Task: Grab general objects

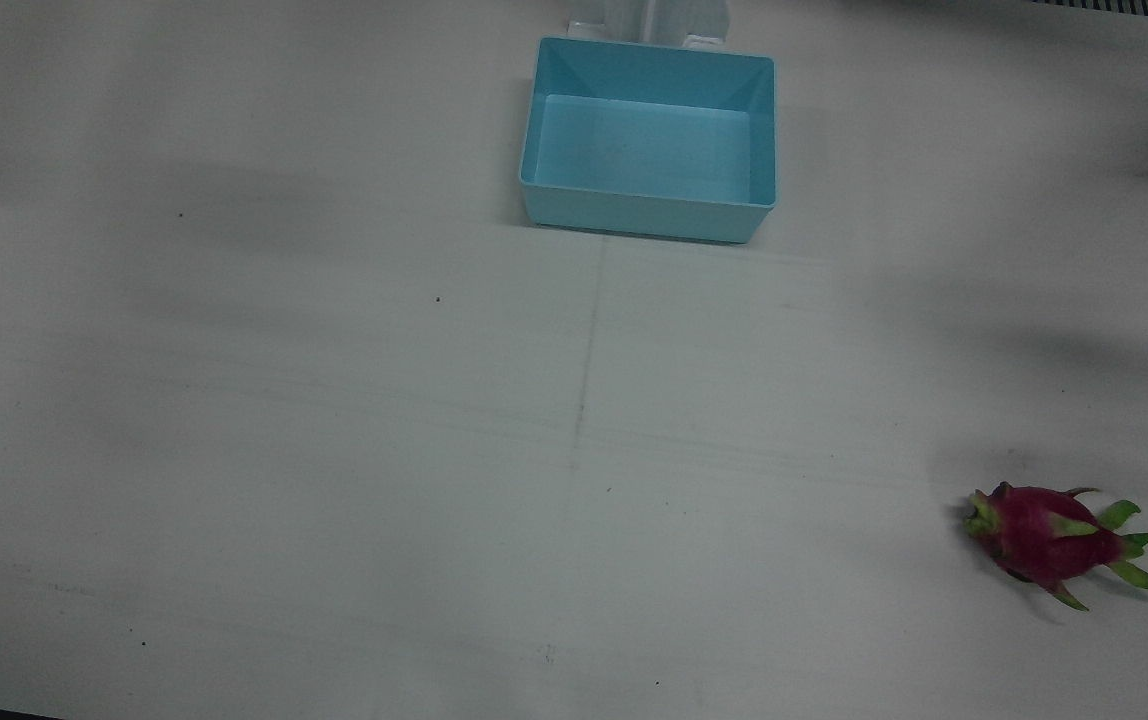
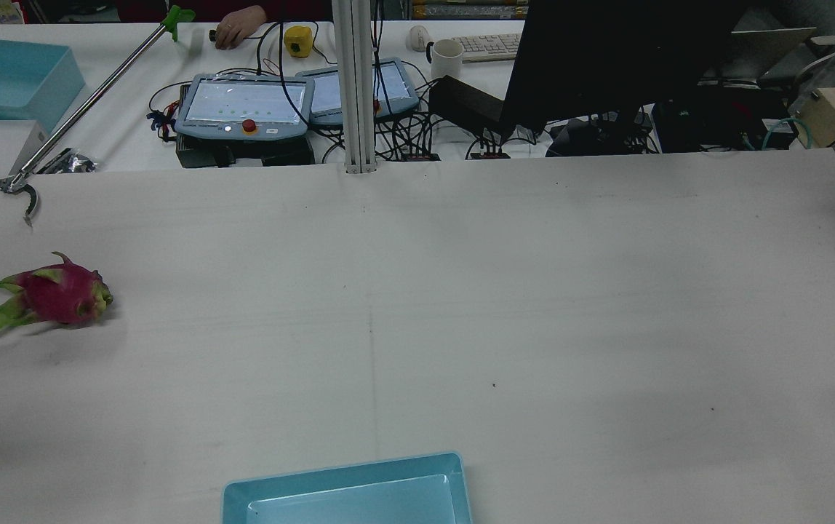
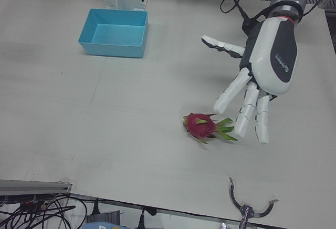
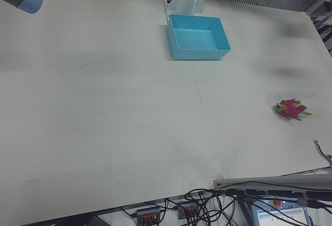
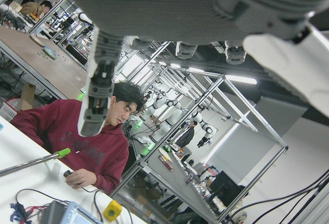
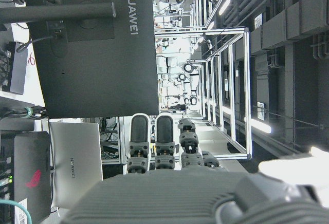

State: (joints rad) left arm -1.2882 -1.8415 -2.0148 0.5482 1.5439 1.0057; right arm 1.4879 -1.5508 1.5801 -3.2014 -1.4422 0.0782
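The dragon fruit [image 3: 202, 126] lies on its side near the worktop [image 3: 131, 113] edge on the operators' side, and the left robot hand [image 3: 257, 76] hangs above it, empty with fingers spread, seemingly poised for grasping

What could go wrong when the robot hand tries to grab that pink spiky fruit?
The dragon fruit lies on its side and is rounded, so the open left robot hand might nudge it and make it roll. It also sits near the table's edge, close to a metal grabber claw, so a push could knock it off or into that.
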